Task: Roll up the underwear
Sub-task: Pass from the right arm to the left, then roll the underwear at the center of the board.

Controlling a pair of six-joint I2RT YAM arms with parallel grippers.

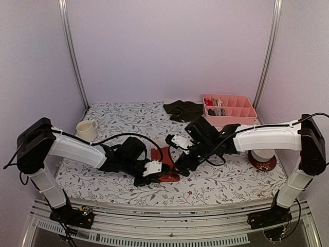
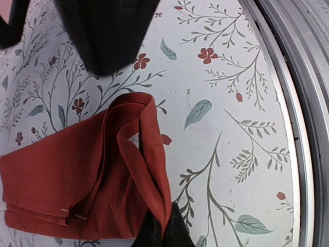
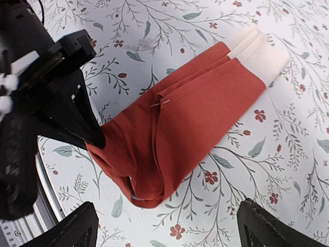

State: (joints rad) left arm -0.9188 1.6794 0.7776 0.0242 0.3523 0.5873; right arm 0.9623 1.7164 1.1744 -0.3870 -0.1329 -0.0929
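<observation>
A rust-red underwear (image 1: pixel 160 156) lies folded into a long strip in the middle of the table, with a cream band (image 3: pixel 257 51) at its far end. My left gripper (image 2: pixel 164 229) is shut on a raised fold at the near end of the red underwear (image 2: pixel 77 175). In the right wrist view its black fingers (image 3: pixel 77 121) pinch that same cloth edge. My right gripper (image 3: pixel 167 226) hovers just above the red underwear (image 3: pixel 195 118), open wide, with nothing between its fingers (image 3: pixel 257 224). A dark olive-black underwear (image 1: pixel 182 109) lies crumpled at the back of the table.
A pink divided tray (image 1: pixel 241 117) with small items stands at the back right. A cream mug (image 1: pixel 86 130) sits at the left, and a red and white bowl (image 1: pixel 262 159) sits under the right arm. The table's metal front rail (image 2: pixel 303 103) runs close to the left gripper.
</observation>
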